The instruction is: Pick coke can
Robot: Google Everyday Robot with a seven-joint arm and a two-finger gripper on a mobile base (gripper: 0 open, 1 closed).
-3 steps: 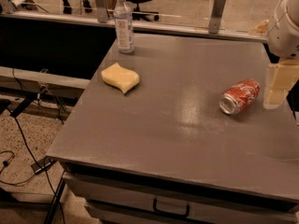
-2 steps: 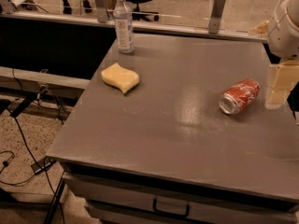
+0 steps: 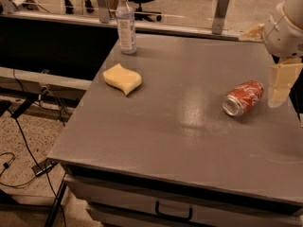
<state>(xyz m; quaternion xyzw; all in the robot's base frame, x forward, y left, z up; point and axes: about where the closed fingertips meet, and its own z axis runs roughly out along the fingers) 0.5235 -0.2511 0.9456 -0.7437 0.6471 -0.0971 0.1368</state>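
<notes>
Your gripper [image 3: 282,83] hasn't moved this past second: it hangs at the frame's right edge, seemingly empty, fully open, just beside the can [image 3: 243,97] lying sideways on the table [image 3: 180,141], so the grasp remains ahead.

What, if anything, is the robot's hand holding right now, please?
Nothing: the hand hangs beside the coke can, which lies on its side on the table, ungripped.

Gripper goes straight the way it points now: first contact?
Likely the table top just picture-right of the coke can; the gripper points down beside the can, not over it, though depth is unclear.
</notes>
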